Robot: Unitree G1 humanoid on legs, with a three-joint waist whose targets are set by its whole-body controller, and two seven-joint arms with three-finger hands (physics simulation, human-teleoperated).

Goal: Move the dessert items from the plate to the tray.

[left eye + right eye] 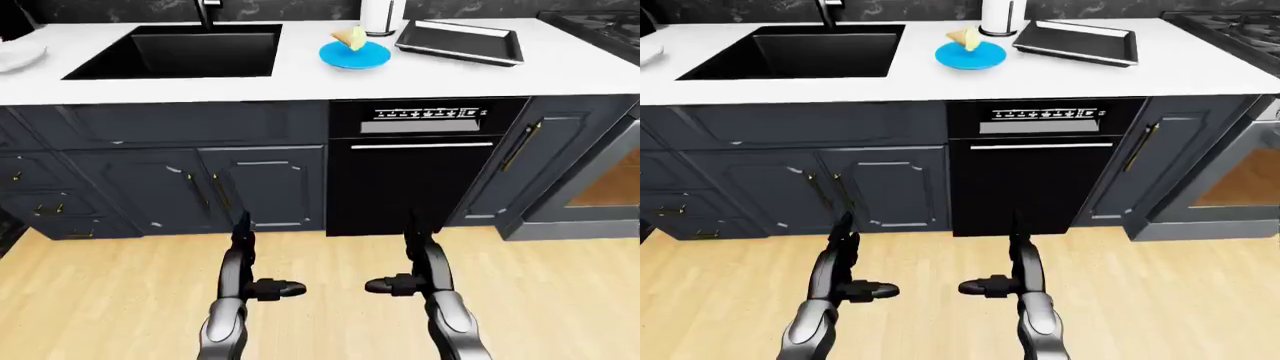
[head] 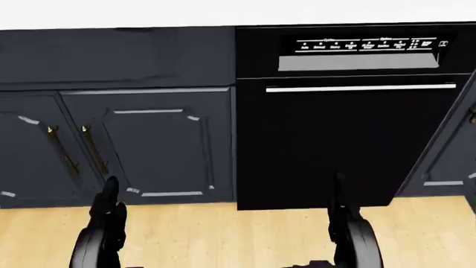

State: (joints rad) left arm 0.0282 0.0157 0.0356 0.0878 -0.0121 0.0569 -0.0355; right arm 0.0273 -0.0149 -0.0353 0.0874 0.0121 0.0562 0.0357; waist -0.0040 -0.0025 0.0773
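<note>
A blue plate [image 1: 356, 55] sits on the white counter near the top of the left-eye view, with a pale yellow dessert piece [image 1: 350, 37] on it. Just to its right lies a dark rectangular tray [image 1: 460, 41], nothing on it. My left hand [image 1: 258, 270] and right hand [image 1: 405, 266] hang low over the wooden floor at the bottom of the view, far below the counter. Both have their fingers spread and hold nothing. The head view shows only cabinet doors, the dishwasher and the tops of both hands.
A black sink [image 1: 180, 51] is set in the counter [image 1: 300, 82] left of the plate. A white paper-towel roll [image 1: 382, 15] stands behind the plate. A black dishwasher [image 1: 415, 165] is below the tray, dark cabinets [image 1: 170, 180] to its left, a stove [image 1: 600, 22] at right.
</note>
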